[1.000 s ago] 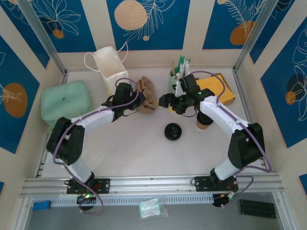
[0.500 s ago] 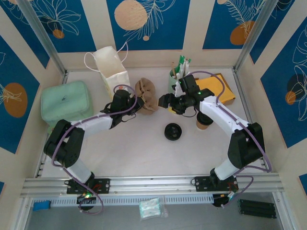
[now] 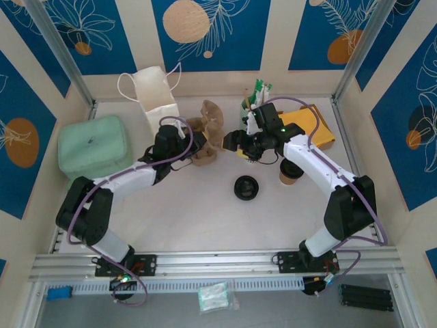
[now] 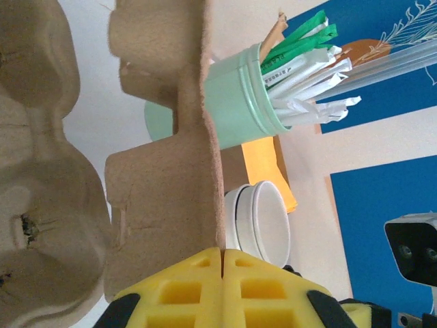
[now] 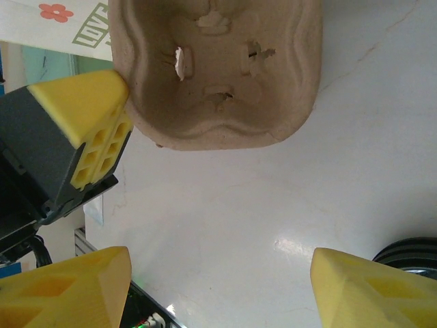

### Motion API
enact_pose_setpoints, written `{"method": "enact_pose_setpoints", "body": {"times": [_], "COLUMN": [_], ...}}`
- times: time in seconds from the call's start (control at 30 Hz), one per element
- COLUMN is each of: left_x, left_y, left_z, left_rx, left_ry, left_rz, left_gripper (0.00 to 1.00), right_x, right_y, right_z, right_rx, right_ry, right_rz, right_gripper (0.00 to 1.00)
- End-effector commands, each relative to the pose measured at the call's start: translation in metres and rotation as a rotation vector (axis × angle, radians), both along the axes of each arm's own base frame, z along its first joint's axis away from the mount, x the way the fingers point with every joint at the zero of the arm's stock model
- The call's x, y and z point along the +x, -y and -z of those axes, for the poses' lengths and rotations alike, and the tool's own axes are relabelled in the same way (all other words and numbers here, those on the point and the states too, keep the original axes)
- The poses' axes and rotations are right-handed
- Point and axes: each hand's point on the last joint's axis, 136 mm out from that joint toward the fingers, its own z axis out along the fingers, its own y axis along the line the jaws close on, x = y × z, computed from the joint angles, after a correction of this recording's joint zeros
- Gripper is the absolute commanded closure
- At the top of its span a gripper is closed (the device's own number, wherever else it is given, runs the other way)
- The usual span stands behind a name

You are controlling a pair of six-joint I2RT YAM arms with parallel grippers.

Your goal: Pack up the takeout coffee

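Left pincer: pressed shut on the cup carrier wall.
Right pincer: held spread above the tabletop.
Takeout coffee: stood upright on the tabletop.

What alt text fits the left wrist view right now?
The left gripper is pinched shut on a wall of the brown pulp cup carrier. Behind it stand a mint-green cup of stirrers and sachets and a lidless white paper cup.
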Motion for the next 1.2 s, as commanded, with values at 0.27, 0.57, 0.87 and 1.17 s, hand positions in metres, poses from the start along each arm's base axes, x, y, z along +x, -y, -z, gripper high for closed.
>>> {"method": "enact_pose_setpoints", "body": {"times": [0.27,0.57,0.87,1.17], "left_x": [-0.033,-0.091,-0.135,-0.148], "left_y": [-0.002,-0.012,-0.026,-0.036], "left_z": [-0.038,-0.04,-0.038,-0.039], "left_rx": [-0.078,-0.059,-0.087,-0.092], "left_ry": [0.064,0.062,0.075,0.084], "left_rz": [0.089,0.132,0.088,0.067], "left_gripper": [1.0,1.0,1.0,1.0], "right_x": [-0.003,-0.011,-0.022,-0.037], "right_y": [0.008,0.0,-0.029,-0.051], "right_z": [-0.02,-0.035,-0.043,-0.045], "right_rx": [-0.071,-0.055,0.022,0.013], "right_ry": [0.063,0.088,0.069,0.077], "right_rz": [-0.004,-0.009,-0.043,-0.083], "right_gripper": [0.3,0.33,0.39,0.42]}}
